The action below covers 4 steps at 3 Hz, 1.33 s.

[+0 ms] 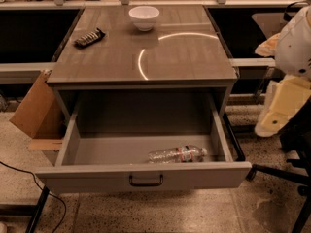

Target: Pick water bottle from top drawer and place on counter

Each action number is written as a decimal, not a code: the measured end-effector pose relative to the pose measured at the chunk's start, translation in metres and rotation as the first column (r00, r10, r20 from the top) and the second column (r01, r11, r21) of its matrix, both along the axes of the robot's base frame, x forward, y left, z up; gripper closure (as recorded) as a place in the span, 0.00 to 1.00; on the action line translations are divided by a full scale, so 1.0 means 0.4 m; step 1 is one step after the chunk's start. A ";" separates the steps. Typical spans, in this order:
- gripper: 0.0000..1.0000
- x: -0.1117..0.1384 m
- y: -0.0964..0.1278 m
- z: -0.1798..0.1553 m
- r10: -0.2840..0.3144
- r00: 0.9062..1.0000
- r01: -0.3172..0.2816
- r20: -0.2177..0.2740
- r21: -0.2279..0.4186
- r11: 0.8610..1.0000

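Note:
The top drawer [146,177] is pulled fully open, with its dark bar handle at the front centre. The water bottle [177,155] lies on its side on the drawer floor, at the front right, cap pointing right. The counter [184,57] sits above the drawer and carries bright curved light reflections. My gripper [281,108] is the cream-coloured part of the arm at the right edge. It hangs outside the drawer, right of it and well apart from the bottle.
A white bowl [144,17] stands at the counter's back centre. A dark flat packet [89,37] lies at its back left. A cardboard box [36,108] leans against the cabinet's left side. Dark chair legs [286,176] stand on the floor at right.

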<state>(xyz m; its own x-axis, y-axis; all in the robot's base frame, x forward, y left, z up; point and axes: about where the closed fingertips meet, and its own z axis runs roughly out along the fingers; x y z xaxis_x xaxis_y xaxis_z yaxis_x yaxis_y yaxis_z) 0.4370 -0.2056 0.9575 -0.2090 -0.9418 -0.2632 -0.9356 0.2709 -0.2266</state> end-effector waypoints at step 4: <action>0.00 0.027 0.128 -0.239 0.110 0.994 -0.104 -0.030 0.147 0.984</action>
<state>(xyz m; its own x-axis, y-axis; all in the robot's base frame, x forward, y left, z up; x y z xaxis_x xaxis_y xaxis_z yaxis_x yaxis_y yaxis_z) 0.4479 -0.1543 0.8619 -0.1216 -0.9118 -0.3923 -0.9681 0.1962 -0.1560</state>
